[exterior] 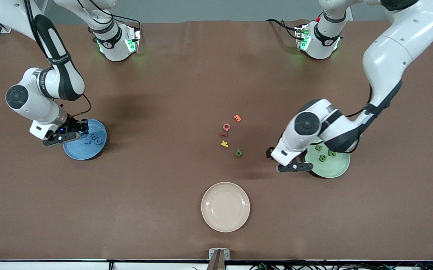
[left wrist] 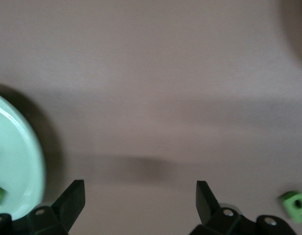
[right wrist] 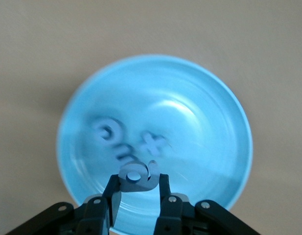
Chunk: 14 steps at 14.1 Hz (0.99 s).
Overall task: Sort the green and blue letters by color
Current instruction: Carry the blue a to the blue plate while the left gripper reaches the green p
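- Right gripper (right wrist: 136,188) over the blue plate (exterior: 92,150) pinches a blue letter (right wrist: 137,176) between narrowed fingers; we expect release next.
- Left gripper (left wrist: 141,196), spread wide and empty beside the green plate (exterior: 338,167), must reach the last green letter (exterior: 239,152) on the surface.

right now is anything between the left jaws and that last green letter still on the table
Nothing visible. The left gripper hangs open beside the green plate, and only bare tabletop lies between it and the green letter. The yellow letter sits just past it, toward the right arm's end.

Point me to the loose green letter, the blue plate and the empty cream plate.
Loose green letter (exterior: 239,152): front view, middle of the letter.
Blue plate (exterior: 89,153): front view, bare part near its rim.
Cream plate (exterior: 225,206): front view, bare centre.
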{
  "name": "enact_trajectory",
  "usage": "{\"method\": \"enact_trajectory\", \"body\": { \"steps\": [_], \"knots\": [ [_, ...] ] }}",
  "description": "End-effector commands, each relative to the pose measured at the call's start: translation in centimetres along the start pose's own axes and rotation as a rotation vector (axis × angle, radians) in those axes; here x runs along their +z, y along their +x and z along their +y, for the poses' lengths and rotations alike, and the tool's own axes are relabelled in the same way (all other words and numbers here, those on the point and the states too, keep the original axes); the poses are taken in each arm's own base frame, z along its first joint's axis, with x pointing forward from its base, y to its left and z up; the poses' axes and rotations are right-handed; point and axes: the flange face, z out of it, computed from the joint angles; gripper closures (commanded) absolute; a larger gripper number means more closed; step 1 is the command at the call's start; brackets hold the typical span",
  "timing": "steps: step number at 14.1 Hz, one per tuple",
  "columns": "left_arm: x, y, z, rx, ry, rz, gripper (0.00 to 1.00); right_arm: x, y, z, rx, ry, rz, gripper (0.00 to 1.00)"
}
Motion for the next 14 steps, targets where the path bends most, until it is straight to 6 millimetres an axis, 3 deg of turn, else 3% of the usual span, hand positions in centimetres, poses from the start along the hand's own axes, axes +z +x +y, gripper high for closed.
{"method": "enact_trajectory", "body": {
  "steps": [1,4,6,11,14],
  "knots": [
    [0.5,-0.4,4.1,-0.122,0.002,0.006,0.00,-0.6,-1.4,0.7,-0.020,-0.004,0.020,0.02],
    [0.7,-1.2,8.5,-0.211,-0.006,0.012,0.00,-0.6,-1.3,0.5,-0.012,0.007,-0.001,0.00],
    [0.8,-1.7,10.4,-0.301,-0.050,-0.036,0.00,-2.6,-0.5,0.5,-0.004,0.025,-0.030,0.00],
    [1.9,-2.3,13.0,-0.555,-0.122,-0.062,0.00,-13.0,2.8,-0.6,0.137,0.051,-0.114,0.00],
    [3.3,-3.0,13.8,-0.638,-0.089,-0.049,0.00,-20.1,4.9,-3.0,0.193,0.035,-0.166,0.00]
  ]
}}
